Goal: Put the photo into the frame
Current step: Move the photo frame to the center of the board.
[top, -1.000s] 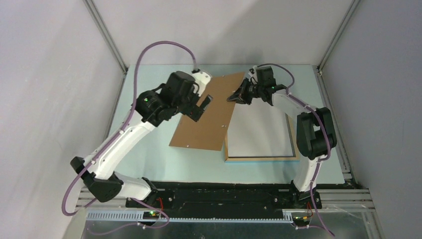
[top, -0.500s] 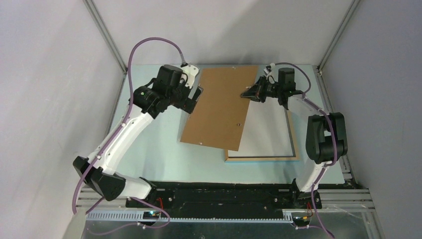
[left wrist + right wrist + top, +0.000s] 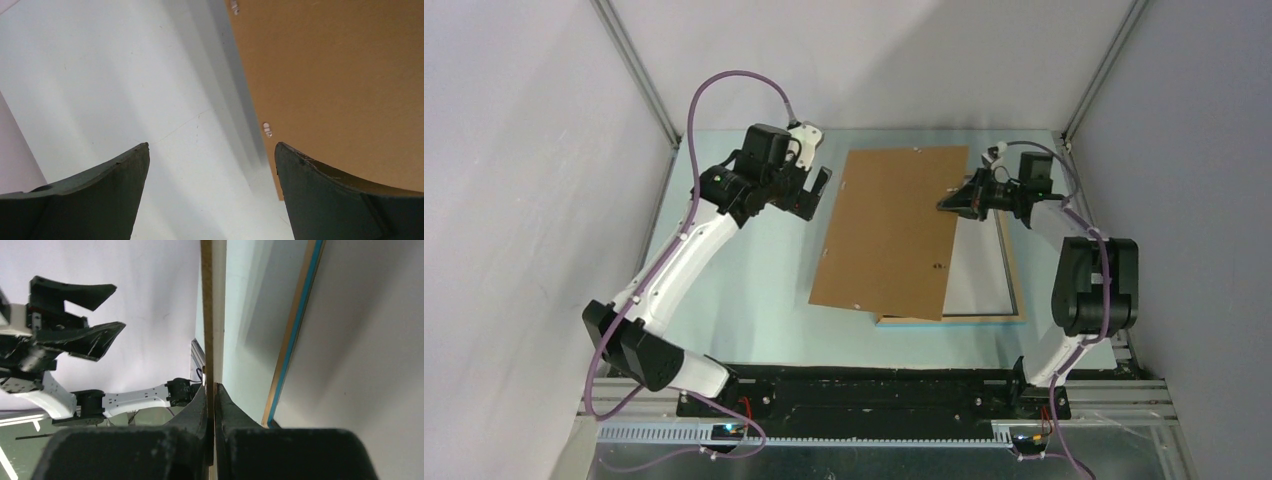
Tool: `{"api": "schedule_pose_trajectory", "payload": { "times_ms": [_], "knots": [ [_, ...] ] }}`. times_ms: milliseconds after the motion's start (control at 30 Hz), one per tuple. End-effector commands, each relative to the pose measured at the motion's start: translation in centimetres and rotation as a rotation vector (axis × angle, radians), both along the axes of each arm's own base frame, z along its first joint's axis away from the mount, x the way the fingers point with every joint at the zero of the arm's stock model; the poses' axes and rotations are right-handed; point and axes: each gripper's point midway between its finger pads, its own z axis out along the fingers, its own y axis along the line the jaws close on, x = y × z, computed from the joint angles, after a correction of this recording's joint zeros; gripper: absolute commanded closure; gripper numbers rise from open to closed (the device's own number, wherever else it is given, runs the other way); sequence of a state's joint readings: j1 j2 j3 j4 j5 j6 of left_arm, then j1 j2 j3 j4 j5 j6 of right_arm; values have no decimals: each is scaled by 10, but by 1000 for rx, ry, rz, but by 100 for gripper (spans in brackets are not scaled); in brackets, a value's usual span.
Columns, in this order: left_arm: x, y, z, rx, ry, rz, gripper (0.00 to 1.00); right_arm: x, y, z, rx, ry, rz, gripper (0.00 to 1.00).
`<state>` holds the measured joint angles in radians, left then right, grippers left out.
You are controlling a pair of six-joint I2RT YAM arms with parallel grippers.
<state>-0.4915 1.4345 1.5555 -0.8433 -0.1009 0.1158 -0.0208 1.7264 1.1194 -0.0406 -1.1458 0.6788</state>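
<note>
Left gripper (image 3: 816, 182) spread, holding nothing, just off the backing board's (image 3: 889, 230) left edge; bare table (image 3: 744, 260) beneath it and to its left. Right gripper (image 3: 954, 202) pinched on the board's right edge. The board covers the left part of the frame (image 3: 1016, 290), which lies flat below that gripper, blue edge showing. Pale panel (image 3: 979, 270) inside; no print visible.
</note>
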Motion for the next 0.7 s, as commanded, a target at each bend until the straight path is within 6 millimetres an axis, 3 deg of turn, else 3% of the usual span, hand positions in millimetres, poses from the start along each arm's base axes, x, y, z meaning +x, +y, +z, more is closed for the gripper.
{"api": "schedule_pose_trajectory", "payload": {
  "times_ms": [0,167,333,667],
  "knots": [
    [6,-7,-2,-38,-6,-31,1,-26,-25,39,39,-100,54,100],
    [13,-17,-12,-69,16,-29,2,-38,-69,34,18,-86,-9,100],
    [33,-27,-35,-91,73,36,4,-52,-110,32,-10,-117,-72,100],
    [74,-85,-96,-150,225,43,12,-86,-145,27,64,-54,-101,100]
  ]
}}
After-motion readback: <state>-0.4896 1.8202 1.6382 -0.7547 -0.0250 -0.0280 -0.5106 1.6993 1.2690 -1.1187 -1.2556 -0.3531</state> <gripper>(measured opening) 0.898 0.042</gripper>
